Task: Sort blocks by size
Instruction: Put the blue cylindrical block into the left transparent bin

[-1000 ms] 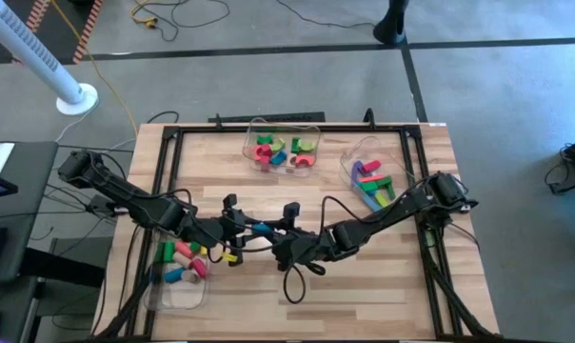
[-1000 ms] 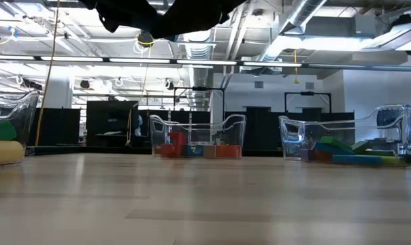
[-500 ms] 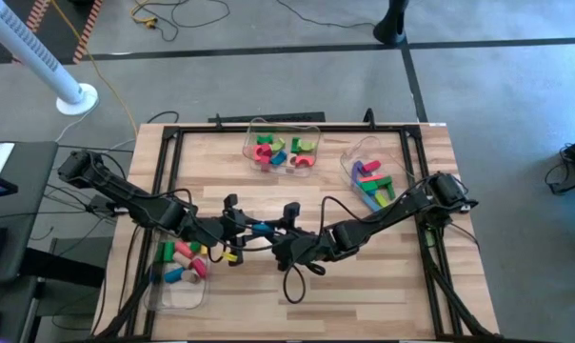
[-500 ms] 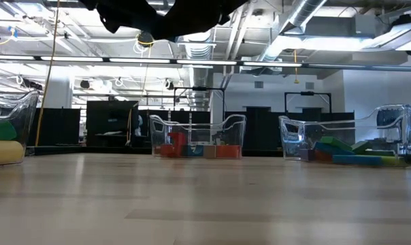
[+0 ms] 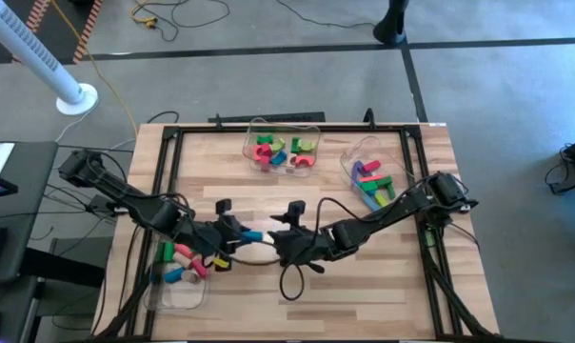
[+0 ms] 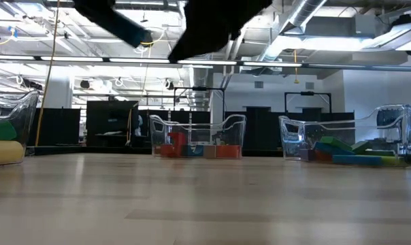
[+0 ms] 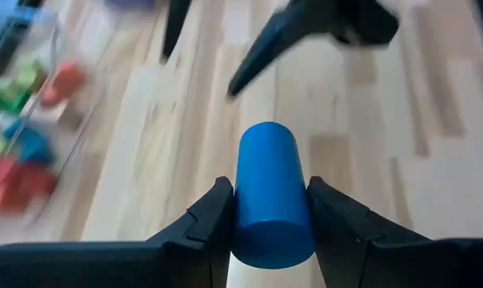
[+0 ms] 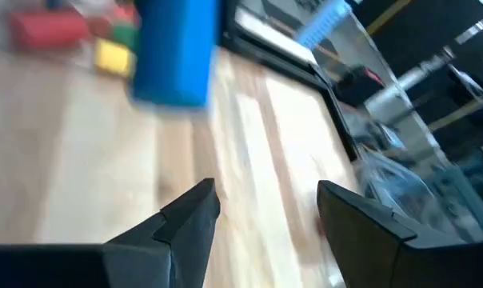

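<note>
Left bin [image 5: 178, 286], near table [image 5: 364, 276] edge: clear plastic, holding pink, red, green and blue blocks [image 5: 185, 259].

Left tool [image 7: 269, 210] just inboard of that bin, above mid-table. Clamped on a blue cylinder [image 7: 271, 196], fingers [image 7: 207, 220] pressing both curved sides; cylinder points forward out of the grip. In the high view the same blue piece [image 5: 250, 234] shows between the two tools, off the table surface.

Right tool [image 8: 261, 210] close beside it, jaws spread wide, nothing between them. Its wrist view shows the blue cylinder [image 8: 176, 50] ahead of the fingertips, apart from them. Reads as a handover with the left side now carrying the piece.

Step in hand, by my judgement: the cylinder goes to a bin by size. Next move calls for the left arm to swing clear of the right tool and bring the piece over the nearby left bin, then let go above its open top. Which bin suits this size, cannot tell for sure.

Further right: middle bin [image 5: 286, 148] at the far edge with red, green, blue pieces; right bin [image 5: 373, 176] with longer green, purple, blue bars.

In the way: right tool close by; dangling cable [image 5: 289, 278] below both wrists.
</note>
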You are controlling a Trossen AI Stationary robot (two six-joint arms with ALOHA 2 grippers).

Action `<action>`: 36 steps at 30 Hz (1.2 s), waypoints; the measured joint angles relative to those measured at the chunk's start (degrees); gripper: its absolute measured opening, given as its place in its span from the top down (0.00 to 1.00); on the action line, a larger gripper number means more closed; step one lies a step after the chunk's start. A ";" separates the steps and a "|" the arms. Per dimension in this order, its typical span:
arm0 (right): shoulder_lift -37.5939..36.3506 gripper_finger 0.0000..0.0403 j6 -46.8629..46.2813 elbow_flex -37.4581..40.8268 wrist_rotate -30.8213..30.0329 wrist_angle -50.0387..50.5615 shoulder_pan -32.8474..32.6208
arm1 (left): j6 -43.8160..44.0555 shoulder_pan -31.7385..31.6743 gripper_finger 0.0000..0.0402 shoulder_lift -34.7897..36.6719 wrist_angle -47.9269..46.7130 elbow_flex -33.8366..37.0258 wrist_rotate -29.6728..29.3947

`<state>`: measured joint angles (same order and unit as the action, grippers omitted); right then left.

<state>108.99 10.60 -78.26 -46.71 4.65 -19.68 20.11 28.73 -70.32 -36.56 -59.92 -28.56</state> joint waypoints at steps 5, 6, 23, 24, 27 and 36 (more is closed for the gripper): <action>0.00 0.38 -4.11 0.00 -0.65 5.20 -0.05 | 8.47 3.23 0.68 0.00 -16.46 -5.82 -0.04; 0.00 0.38 -5.01 0.00 -0.64 6.23 -0.07 | 10.51 4.15 0.68 0.00 -19.49 -7.08 0.08; 0.00 0.38 -15.25 0.00 -1.46 20.69 -2.75 | 49.80 24.66 0.68 -0.04 -44.54 -9.89 9.85; 0.00 0.38 -15.27 0.00 -1.46 20.69 -2.76 | 51.33 25.37 0.68 -0.04 -44.54 -8.80 9.95; 0.00 0.38 -15.29 0.00 -1.46 20.69 -2.91 | 56.17 26.92 0.68 -0.07 -44.01 -4.98 10.18; 0.00 0.38 -15.25 0.00 -1.46 20.65 -3.21 | 58.43 27.96 0.65 -0.10 -31.89 3.97 11.85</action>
<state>108.99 -4.64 -78.26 -48.16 25.30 -22.90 78.54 56.69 -70.42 -68.45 -55.96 -16.71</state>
